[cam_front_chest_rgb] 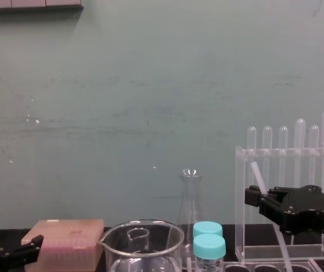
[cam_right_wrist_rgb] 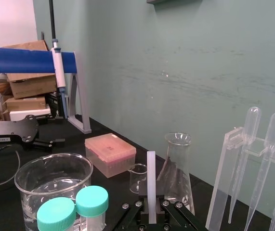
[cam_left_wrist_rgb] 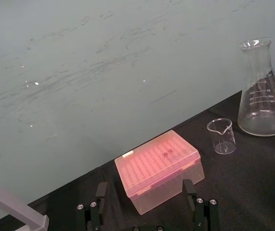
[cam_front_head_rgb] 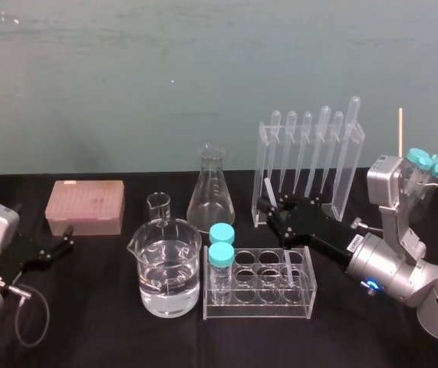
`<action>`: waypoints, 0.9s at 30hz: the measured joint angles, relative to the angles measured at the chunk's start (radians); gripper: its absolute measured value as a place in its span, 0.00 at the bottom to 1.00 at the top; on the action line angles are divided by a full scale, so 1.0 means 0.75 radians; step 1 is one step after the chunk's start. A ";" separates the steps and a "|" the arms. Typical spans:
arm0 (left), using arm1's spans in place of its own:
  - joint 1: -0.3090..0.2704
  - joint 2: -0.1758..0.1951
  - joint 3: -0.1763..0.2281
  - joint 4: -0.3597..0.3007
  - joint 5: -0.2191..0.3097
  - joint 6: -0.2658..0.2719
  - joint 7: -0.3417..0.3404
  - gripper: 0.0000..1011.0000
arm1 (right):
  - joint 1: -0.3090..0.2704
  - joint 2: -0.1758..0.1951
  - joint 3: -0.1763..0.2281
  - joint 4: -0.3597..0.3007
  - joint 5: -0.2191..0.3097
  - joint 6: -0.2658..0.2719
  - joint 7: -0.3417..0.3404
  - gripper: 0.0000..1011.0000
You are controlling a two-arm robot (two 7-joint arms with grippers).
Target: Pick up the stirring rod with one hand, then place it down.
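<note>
Black surface, centre right of the head view: right gripper [cam_front_head_rgb: 273,209] clenched on the tilted stirring rod [cam_front_head_rgb: 269,192], whose lower end seems to be inside the tube rack [cam_front_head_rgb: 258,308]. Recommend opening the fingers and leaving it standing in the rack. Left gripper [cam_front_head_rgb: 54,249] idle at lower left, released.

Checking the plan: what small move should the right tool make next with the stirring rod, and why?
Probably open and let go: the right tool is shut on the stirring rod, whose lower end seems to sit in the tube rack. Left tool idles far left.
</note>
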 joint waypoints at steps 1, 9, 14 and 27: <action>0.000 0.000 0.000 0.000 0.000 0.000 0.000 0.99 | 0.000 0.000 0.000 0.000 0.000 0.000 0.000 0.07; 0.000 0.000 0.000 0.000 0.000 0.000 0.000 0.99 | -0.001 0.000 0.001 -0.001 0.001 -0.002 0.000 0.27; 0.000 0.000 0.000 0.000 0.000 0.000 0.000 0.99 | -0.001 0.000 0.002 -0.002 0.002 -0.002 0.000 0.43; 0.000 0.000 0.000 0.000 0.000 0.000 0.000 0.99 | -0.001 0.000 0.002 -0.003 0.002 -0.004 0.000 0.84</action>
